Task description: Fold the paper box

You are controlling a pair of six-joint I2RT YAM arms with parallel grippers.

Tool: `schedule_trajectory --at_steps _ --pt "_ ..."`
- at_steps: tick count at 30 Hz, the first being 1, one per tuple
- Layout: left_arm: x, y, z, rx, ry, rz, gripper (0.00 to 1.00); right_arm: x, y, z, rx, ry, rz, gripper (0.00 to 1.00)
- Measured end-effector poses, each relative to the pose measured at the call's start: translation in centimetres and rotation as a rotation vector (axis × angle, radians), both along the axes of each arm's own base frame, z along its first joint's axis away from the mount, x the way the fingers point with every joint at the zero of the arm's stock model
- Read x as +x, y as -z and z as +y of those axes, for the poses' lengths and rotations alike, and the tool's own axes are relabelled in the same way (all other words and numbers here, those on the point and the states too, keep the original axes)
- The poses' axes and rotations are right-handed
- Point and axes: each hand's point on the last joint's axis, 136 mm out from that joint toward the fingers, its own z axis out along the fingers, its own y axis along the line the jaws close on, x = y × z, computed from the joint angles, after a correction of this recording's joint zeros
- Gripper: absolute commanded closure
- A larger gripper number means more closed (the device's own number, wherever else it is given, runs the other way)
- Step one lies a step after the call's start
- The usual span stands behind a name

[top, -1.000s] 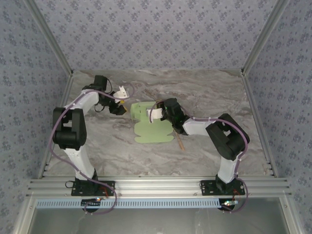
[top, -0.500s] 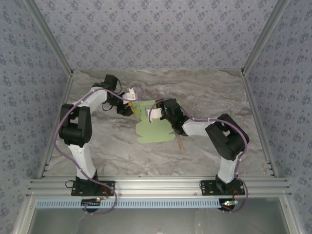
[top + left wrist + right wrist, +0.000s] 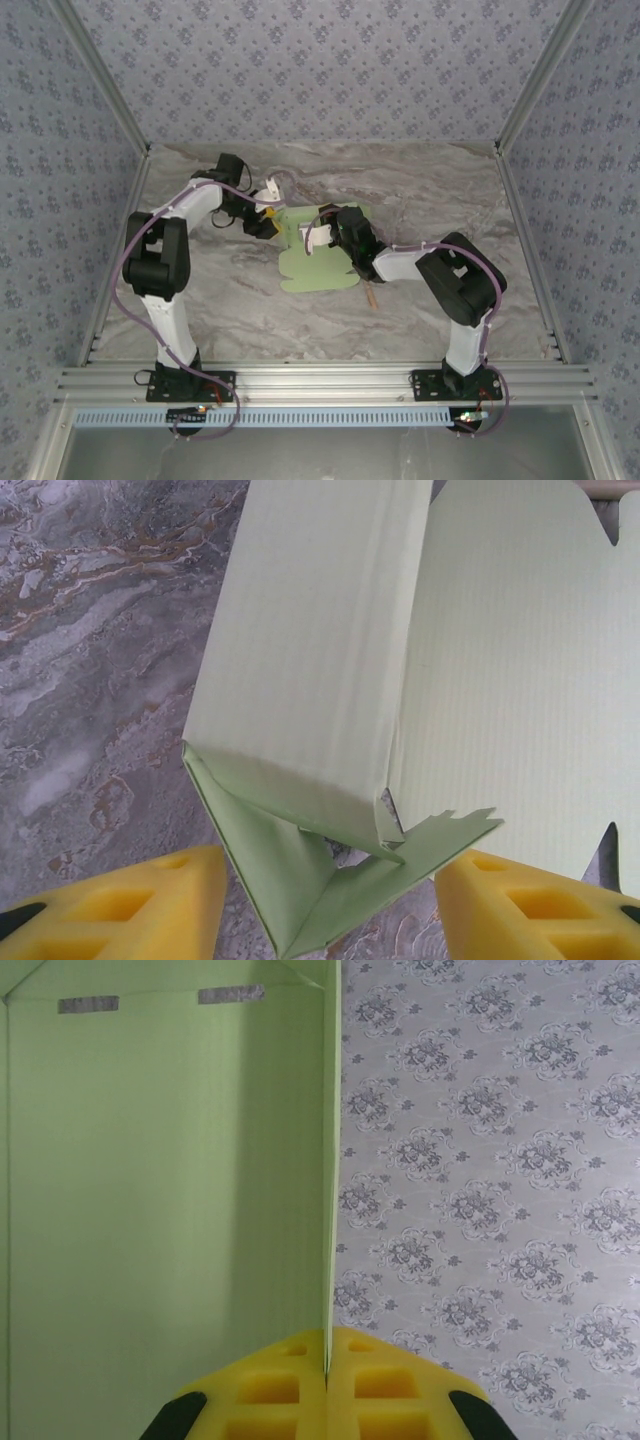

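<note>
So, the paper box (image 3: 315, 262) is sitting roughly mid-table (image 3: 430, 190), a touch closer to the far edge than the near one. It's pale green card, mostly a flat sheet with scalloped tabs pointing at the near edge. Its far part is lifted off the marble-look top.

The left gripper (image 3: 272, 220) is at the box's far-left corner. In the left wrist view the left gripper (image 3: 330, 910) has its two yellow fingers (image 3: 110, 905) spread well apart, one on each side of the frame's bottom. Between them is the folded-up end of the paper box (image 3: 310, 660): a long panel creased over, with a little triangular flap and a notched tab poking out underneath. I can't tell if either pad is actually touching the card. It looks like a straddle rather than a pinch.

The right gripper (image 3: 312, 238) comes in from the right side, over the middle of the sheet. In the right wrist view the right gripper (image 3: 327, 1380) has its yellow pads pressed together with the thin edge of a standing card panel (image 3: 160, 1210) caught right in the seam, so it's clamped on the box. Behind that panel is the patterned wall (image 3: 480, 1160).

There's also a thin wooden stick (image 3: 371, 294) lying on the table just beside the sheet's near-right corner, under the right arm.
</note>
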Motion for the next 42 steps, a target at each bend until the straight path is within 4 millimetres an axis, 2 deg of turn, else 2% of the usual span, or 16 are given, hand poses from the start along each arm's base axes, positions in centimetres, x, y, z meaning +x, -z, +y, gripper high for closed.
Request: schedule_trajectory --at_steps 19,30,42 --pt "2.0 0.1 -1.1 -0.005 -0.222 0.072 0.45 0.4 -0.3 -0.7 0.010 0.066 -0.013 1.00" --pt "2.2 1.9 -1.3 -0.031 -0.295 0.081 0.44 0.3 0.1 -0.8 0.028 0.082 0.017 1.00" --pt "3.0 0.7 -1.4 -0.058 -0.316 0.030 0.44 1.0 0.3 -0.9 0.040 0.105 0.078 1.00"
